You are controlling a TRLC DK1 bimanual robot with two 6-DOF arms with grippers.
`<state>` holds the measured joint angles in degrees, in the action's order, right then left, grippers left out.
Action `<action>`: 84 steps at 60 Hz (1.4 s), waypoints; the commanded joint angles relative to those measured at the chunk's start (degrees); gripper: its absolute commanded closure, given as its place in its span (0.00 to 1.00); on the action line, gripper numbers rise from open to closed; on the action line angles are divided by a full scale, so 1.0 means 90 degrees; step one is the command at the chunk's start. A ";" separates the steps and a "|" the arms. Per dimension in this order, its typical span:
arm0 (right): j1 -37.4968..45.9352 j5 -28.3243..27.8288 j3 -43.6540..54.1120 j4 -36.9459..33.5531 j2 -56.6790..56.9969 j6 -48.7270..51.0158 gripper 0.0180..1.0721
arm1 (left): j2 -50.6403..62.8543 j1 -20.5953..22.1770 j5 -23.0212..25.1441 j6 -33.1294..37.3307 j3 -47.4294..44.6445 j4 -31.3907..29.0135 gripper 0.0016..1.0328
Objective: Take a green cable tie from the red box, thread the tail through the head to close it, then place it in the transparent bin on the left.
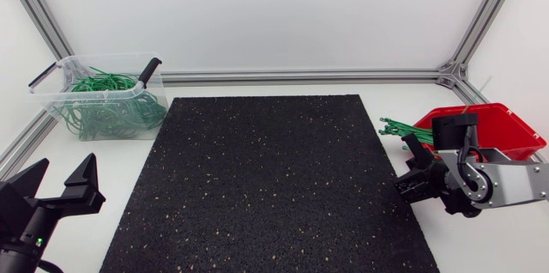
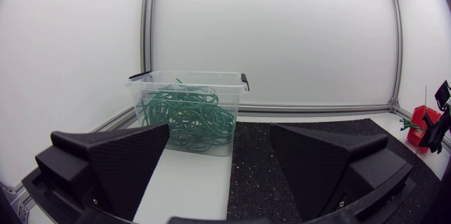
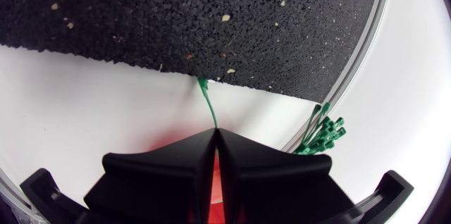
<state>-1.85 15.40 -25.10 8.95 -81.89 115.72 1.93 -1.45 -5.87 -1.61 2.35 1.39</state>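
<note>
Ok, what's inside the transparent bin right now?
A tangled heap of looped green cable ties lies in the transparent bin. The pile covers the floor, so anything beneath cannot be seen.

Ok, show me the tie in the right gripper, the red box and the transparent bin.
green cable tie (image 3: 208, 108), right wrist view: the tail sticking out ahead of the right gripper (image 3: 215, 132).
red box (image 1: 513, 131), head view: its bare inner floor.
transparent bin (image 1: 107, 57), head view: its back rim.

Left tool (image 1: 62, 170) stands with fingers wide apart, right tool (image 3: 215, 138) with fingers pressed together.
</note>
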 commanded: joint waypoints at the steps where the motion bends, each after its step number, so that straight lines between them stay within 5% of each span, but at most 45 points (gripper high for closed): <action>1: -0.0098 -0.0129 0.0065 -0.0379 0.0554 -0.0006 0.94 | 0.0078 -0.0053 0.0037 -0.0144 -0.0271 -0.0066 0.04; 29: 0.0059 -0.1525 -0.1205 -0.2928 0.2712 -0.1266 0.94 | 0.0029 0.0025 0.0047 -0.0144 -0.0271 -0.0057 0.04; 54: -0.0166 -0.3400 -0.4633 -0.6717 0.2077 -0.4928 0.95 | -0.0283 0.0210 0.0193 -0.0173 -0.0261 -0.0144 0.04; 84: 0.0479 -0.2961 -0.4096 -0.5868 0.1530 -0.4157 0.94 | -0.0283 0.0191 0.0203 -0.0173 -0.0261 -0.0154 0.04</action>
<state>0.78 -12.12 -65.23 -45.08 -66.92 75.00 -0.12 0.14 -4.34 -2.61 2.35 1.04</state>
